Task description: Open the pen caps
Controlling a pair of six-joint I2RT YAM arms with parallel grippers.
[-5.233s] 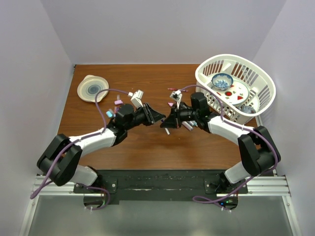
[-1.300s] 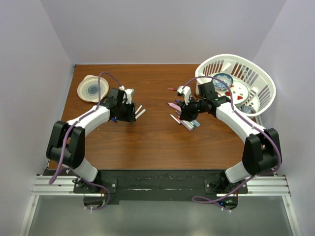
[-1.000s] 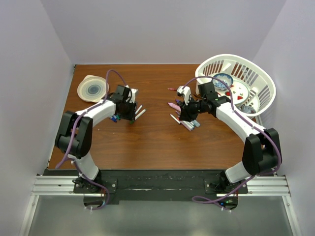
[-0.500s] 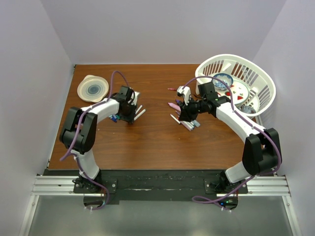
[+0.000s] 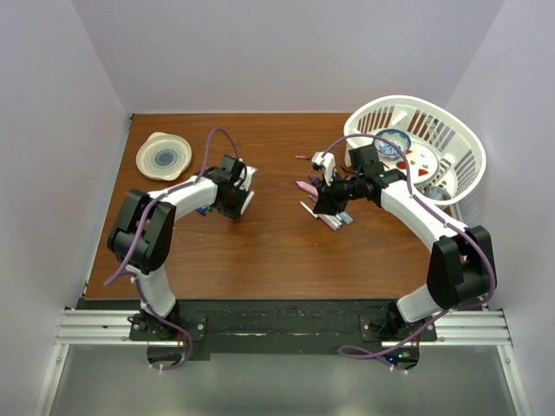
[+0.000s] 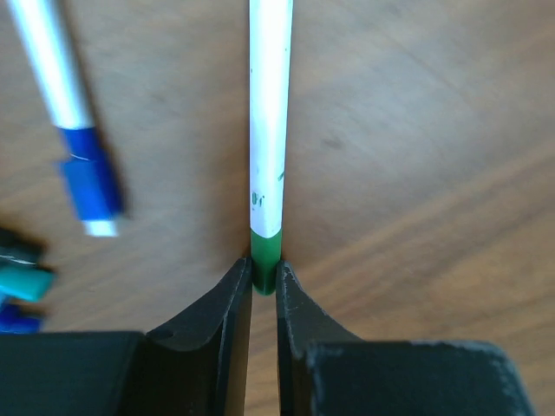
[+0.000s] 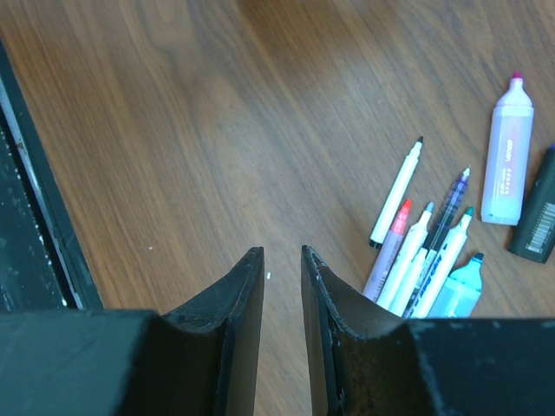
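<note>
In the left wrist view a slim white pen (image 6: 269,113) lies on the wood, and my left gripper (image 6: 264,264) is shut on its green end (image 6: 264,250). I cannot tell whether that end is a cap. Beside it lies a white pen with a blue end (image 6: 87,186), and teal caps (image 6: 22,282) sit at the left edge. From above, the left gripper (image 5: 232,194) is left of centre. My right gripper (image 7: 282,251) hovers open over bare wood, holding nothing, left of several pens (image 7: 416,251) with bare tips, a pink highlighter (image 7: 507,156) and a teal one (image 7: 455,290).
A white basket (image 5: 460,147) with dishes in it stands at the back right, close to the right arm. A round pale lid (image 5: 163,156) lies at the back left. A black marker (image 7: 539,217) lies beside the pink highlighter.
My left gripper has moved left and down and closed onto the green end of the white pen. The right arm and its gripper have moved right.
</note>
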